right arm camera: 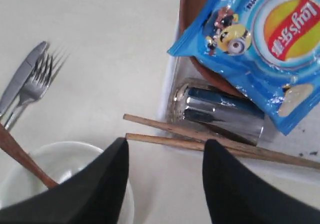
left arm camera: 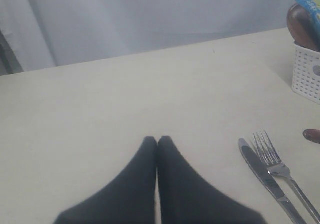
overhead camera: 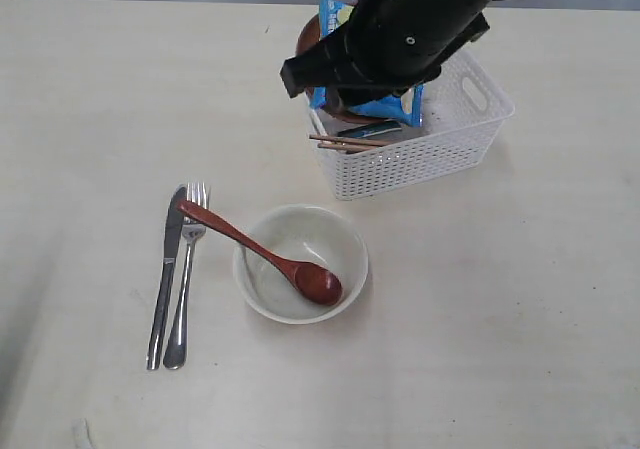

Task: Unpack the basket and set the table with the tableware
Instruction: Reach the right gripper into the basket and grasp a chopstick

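On the table (overhead camera: 500, 319), the white basket (overhead camera: 440, 149) holds wooden chopsticks (overhead camera: 345, 141), a steel cup (right arm camera: 220, 112), a brown plate (right arm camera: 192, 14) and a blue chip bag (right arm camera: 265, 39). My right arm (overhead camera: 390, 29) hangs over the basket. Its gripper (right arm camera: 166, 143) is open and empty, just above the chopsticks (right arm camera: 200, 134), which poke over the basket rim. The off-white bowl (overhead camera: 300, 264) holds the red-brown spoon (overhead camera: 260, 249). Knife (overhead camera: 165, 279) and fork (overhead camera: 185, 279) lie side by side left of it. My left gripper (left arm camera: 157, 139) is shut and empty over bare table, left of the knife (left arm camera: 265, 176).
The spoon's handle juts over the bowl's rim toward the knife and fork. The chip bag leans on the plate and covers part of the cup. The left arm does not show in the exterior view.
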